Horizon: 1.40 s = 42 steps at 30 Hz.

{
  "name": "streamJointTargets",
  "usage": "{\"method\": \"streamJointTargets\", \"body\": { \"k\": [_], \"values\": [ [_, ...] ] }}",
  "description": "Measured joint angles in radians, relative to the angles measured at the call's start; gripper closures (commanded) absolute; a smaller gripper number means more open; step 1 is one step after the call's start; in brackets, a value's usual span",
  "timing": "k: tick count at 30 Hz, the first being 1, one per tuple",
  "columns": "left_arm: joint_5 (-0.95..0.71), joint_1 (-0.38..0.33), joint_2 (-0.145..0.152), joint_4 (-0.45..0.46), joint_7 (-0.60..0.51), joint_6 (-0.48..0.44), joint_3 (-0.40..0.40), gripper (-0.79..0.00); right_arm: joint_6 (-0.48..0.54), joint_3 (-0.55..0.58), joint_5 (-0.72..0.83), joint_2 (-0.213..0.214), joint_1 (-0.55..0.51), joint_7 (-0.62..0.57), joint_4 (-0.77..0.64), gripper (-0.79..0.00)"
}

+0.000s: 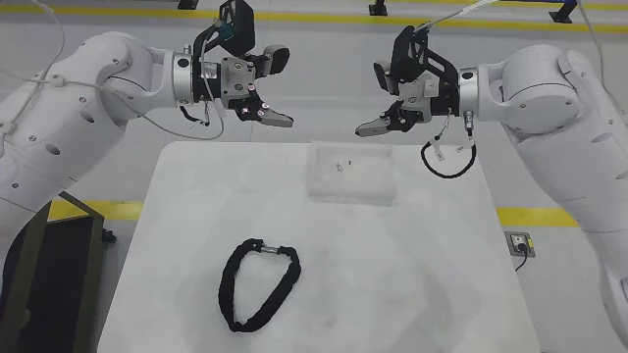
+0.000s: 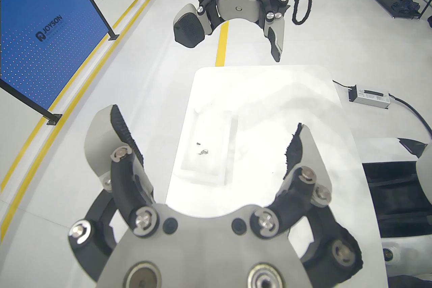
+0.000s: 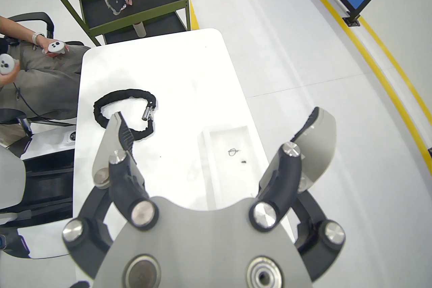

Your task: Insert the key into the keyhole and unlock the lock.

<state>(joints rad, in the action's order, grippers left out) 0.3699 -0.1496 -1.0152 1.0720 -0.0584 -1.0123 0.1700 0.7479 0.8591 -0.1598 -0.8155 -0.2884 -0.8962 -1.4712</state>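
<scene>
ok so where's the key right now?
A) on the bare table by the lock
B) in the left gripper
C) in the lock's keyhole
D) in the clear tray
D: the key lies in the clear tray, apart from the chain lock; the left gripper and the right gripper are both open and empty.

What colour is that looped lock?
The lock is black with a silver end; clearest in right wrist view.
</scene>
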Motion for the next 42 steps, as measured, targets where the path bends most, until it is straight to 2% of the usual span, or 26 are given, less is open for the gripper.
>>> {"method": "streamJointTargets", "body": {
  "k": [16,20,24,28,32,42],
  "values": [
    [0.000,0.000,0.000,0.000,0.000,0.000,0.000,-0.785,-0.002,0.001,0.000,0.000,-0.002,0.002,0.001,-0.785],
    [0.000,0.000,0.000,0.000,0.000,0.000,0.000,-0.785,-0.059,0.017,-0.029,0.010,-0.053,0.024,-0.012,-0.785],
    [0.000,0.000,0.000,0.000,0.000,0.000,0.000,-0.785,-0.043,0.087,0.036,0.046,-0.127,-0.059,-0.001,-0.785],
    [0.000,0.000,0.000,0.000,0.000,0.000,0.000,-0.785,-0.092,0.095,0.051,0.059,-0.186,-0.100,0.004,-0.785],
    [0.000,0.000,0.000,0.000,0.000,0.000,0.000,-0.785,-0.173,0.044,-0.007,0.045,-0.221,-0.064,0.011,-0.785],
    [0.000,0.000,0.000,0.000,0.000,0.000,0.000,-0.785,-0.158,0.024,-0.025,0.036,-0.228,-0.031,0.033,-0.785]
  ]
}}
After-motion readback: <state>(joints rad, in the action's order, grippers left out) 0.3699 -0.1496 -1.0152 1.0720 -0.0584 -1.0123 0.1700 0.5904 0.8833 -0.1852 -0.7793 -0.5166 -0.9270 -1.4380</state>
